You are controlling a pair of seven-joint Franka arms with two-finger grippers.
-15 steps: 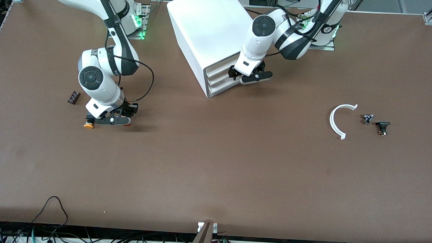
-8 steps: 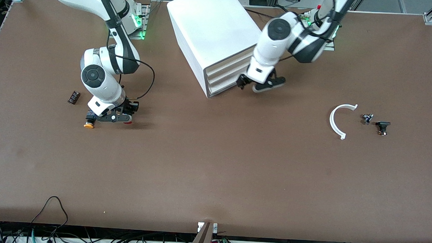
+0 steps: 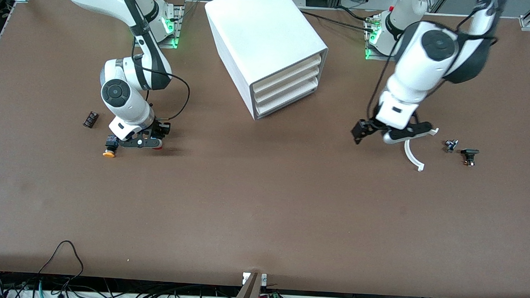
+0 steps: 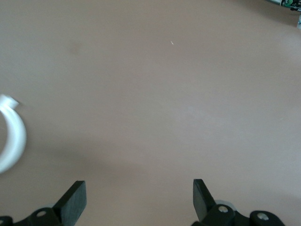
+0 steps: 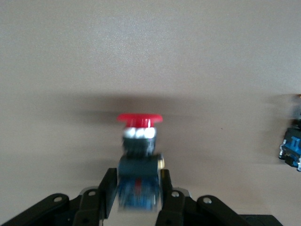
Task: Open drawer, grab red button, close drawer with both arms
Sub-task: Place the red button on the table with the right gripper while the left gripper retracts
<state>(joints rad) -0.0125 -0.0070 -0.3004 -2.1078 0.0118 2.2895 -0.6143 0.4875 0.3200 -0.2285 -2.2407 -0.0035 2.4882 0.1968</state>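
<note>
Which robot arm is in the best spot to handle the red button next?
Right. The right gripper is shut on the button low over the table. The left gripper hangs open and empty over the white curved piece, toward the left arm's end.

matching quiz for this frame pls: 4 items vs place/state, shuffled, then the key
Items:
1. left claw
2. right claw
3. drawer
4. orange-capped button

Places/states:
A. shut, flush in the cabinet
B. open, empty, above the white curved piece
C. on the table beside the right claw
D. shut on the button with the red cap

Pairs: 1-B, 2-D, 3-A, 4-C
</note>
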